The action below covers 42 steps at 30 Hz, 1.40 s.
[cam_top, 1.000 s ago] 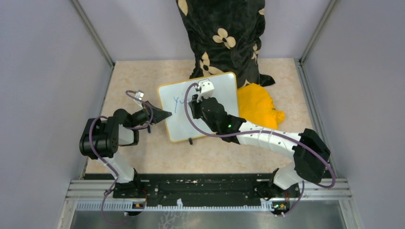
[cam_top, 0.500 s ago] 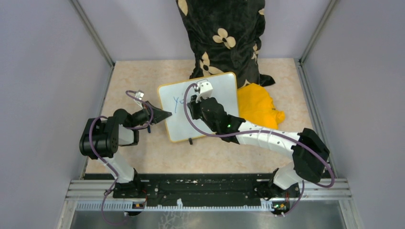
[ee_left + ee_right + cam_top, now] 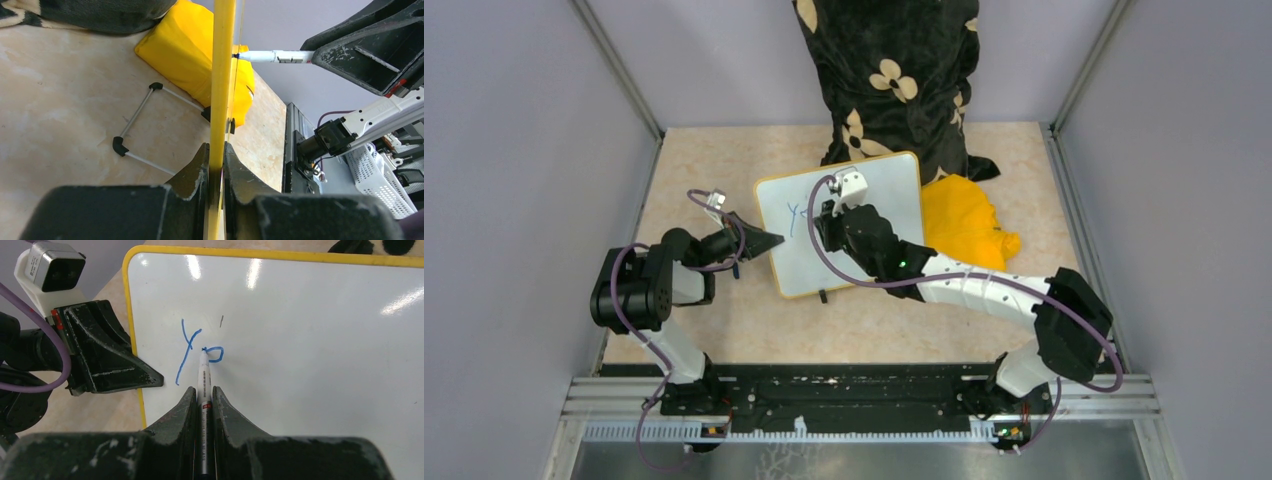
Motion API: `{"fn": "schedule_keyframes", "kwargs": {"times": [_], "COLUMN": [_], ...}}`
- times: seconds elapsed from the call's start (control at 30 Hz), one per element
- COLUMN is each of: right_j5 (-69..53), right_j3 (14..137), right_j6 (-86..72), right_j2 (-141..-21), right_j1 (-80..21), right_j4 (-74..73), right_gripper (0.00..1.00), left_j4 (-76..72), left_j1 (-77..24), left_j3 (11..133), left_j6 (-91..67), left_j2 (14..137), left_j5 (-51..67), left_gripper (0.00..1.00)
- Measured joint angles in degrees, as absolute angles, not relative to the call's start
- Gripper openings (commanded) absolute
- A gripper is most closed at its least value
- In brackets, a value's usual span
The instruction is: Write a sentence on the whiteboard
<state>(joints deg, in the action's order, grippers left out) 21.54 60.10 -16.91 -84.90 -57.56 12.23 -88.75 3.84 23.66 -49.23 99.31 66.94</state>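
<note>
Note that the top view hides the writing point: the right arm's wrist covers the marker (image 3: 204,382) tip and most of the 2nd letter. In the left wrist view you see the whiteboard (image 3: 894,200) edge-on only, so its face cannot be read there. In the right wrist view the right tool (image 3: 203,395) cuts off the board's lower part.

The whiteboard sits mid-counter (image 3: 704,160), with the cloth (image 3: 964,225) just beside its right edge. The left tool (image 3: 774,240) is clamped on the left frame edge. The right tool is clamped on the marker, tip touching the board.

The sentence (image 3: 190,346) so far reads "yo", with the tip at the upper left of the "o".

Compared with 1 second ago, the right wrist has shifted slightly left. The 2nd letter, then an open curve, is now a closed loop. The left arm and whiteboard have not moved.
</note>
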Motion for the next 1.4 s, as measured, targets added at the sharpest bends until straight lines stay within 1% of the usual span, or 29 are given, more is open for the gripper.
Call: {"fn": "schedule_keyframes", "kwargs": {"times": [0.4, 1.4], "right_j5": [23.3, 25.8], "right_j3": [58.8, 58.5], "right_j6": [-16.5, -16.8], "right_j2": [-78.5, -81.6], "right_j1": [-57.2, -56.4], "right_j4": [11.6, 11.1], "right_gripper": [0.00, 0.00], "left_j4": [-88.8, -88.8], "left_j1": [3.5, 3.5], "left_j3": [23.7, 23.7], "left_j6": [-48.9, -48.8], "left_j2": [99.1, 99.1], "left_j5": [67.3, 67.3], "left_gripper": [0.00, 0.00]}}
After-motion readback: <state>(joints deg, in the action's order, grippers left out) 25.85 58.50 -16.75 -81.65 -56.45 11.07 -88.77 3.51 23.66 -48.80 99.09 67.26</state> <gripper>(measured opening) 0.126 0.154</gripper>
